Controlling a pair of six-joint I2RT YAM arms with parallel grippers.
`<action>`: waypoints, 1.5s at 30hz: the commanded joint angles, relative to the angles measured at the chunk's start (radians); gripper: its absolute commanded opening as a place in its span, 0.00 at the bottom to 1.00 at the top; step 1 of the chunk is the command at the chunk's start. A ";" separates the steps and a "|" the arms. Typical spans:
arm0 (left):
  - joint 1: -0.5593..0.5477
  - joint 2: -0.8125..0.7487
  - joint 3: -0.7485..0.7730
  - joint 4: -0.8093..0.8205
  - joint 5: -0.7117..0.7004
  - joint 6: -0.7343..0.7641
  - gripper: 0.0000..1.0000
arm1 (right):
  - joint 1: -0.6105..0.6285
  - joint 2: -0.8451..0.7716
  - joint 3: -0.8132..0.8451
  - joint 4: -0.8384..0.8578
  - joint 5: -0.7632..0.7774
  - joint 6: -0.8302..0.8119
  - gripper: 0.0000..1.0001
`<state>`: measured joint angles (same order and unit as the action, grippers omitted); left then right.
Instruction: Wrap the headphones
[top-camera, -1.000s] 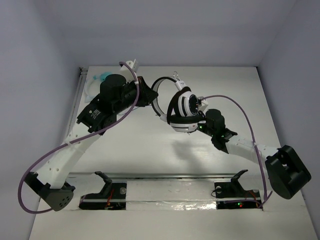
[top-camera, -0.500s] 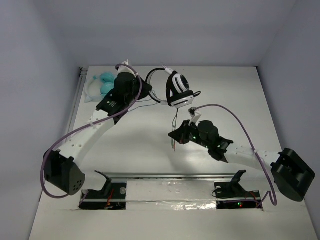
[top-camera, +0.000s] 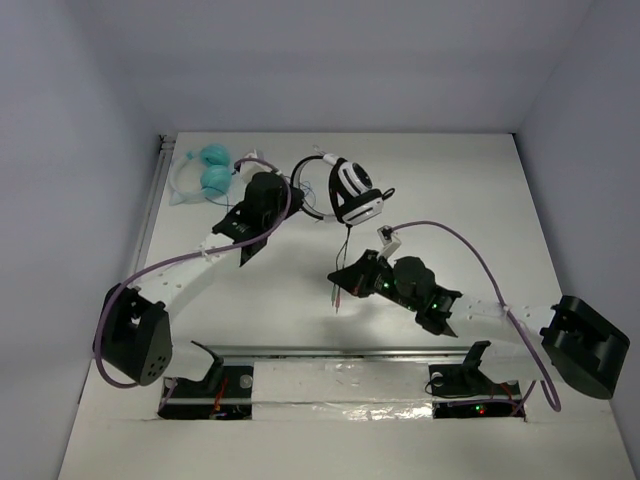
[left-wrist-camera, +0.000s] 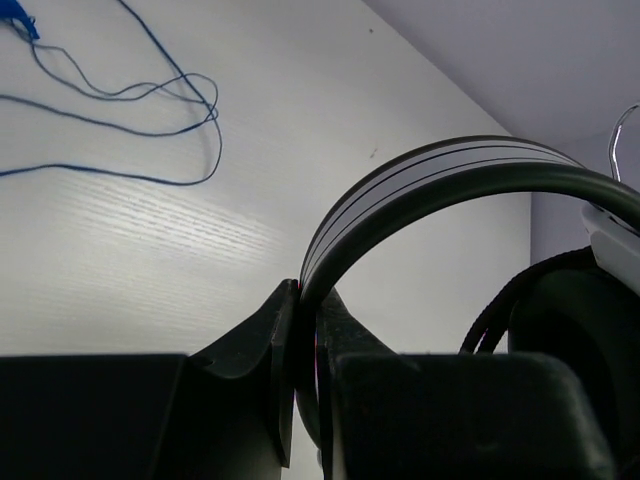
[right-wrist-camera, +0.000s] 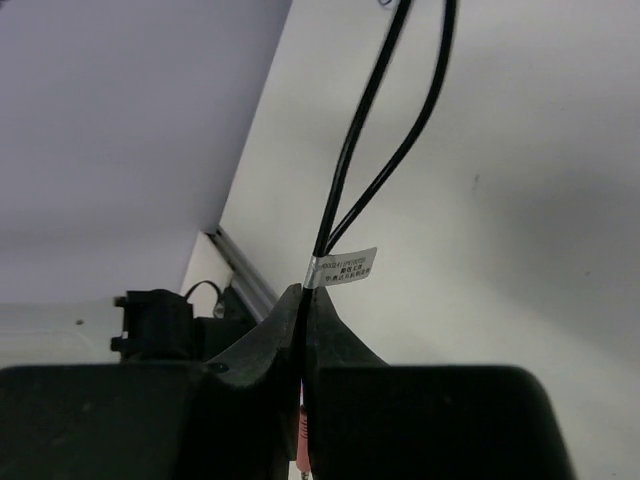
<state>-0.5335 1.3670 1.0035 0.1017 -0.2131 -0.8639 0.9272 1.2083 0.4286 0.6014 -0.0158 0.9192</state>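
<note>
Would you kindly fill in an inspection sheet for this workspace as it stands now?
Surface: white table.
Job's things: headphones, held by the band.
Clutter: teal headphones at the far left; their blue cable lies loose.
Grippers: left gripper shut on the headphones' band; right gripper shut on the black cable at its white tag.
Cables: two black strands leave the right gripper; purple arm leads.
Surroundings: plain walls; metal rail at the near edge.

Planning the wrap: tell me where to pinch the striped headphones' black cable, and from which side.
Pinch the black cable at its white label, from the right, as the right gripper does. Its two strands meet there, so one pinch likely traps both; farther up they spread.
</note>
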 joint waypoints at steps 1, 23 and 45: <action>-0.045 -0.060 -0.038 0.240 -0.106 -0.080 0.00 | 0.030 -0.018 0.016 0.090 -0.036 0.067 0.00; -0.307 -0.148 -0.394 0.196 -0.150 -0.103 0.00 | 0.030 0.114 0.131 0.089 0.378 0.253 0.19; -0.327 -0.040 -0.375 0.155 -0.074 -0.112 0.00 | 0.021 0.313 0.335 -0.206 0.636 0.161 0.60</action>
<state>-0.8394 1.3548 0.5987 0.1669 -0.3599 -0.9466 0.9634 1.5135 0.7116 0.4400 0.4953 1.1305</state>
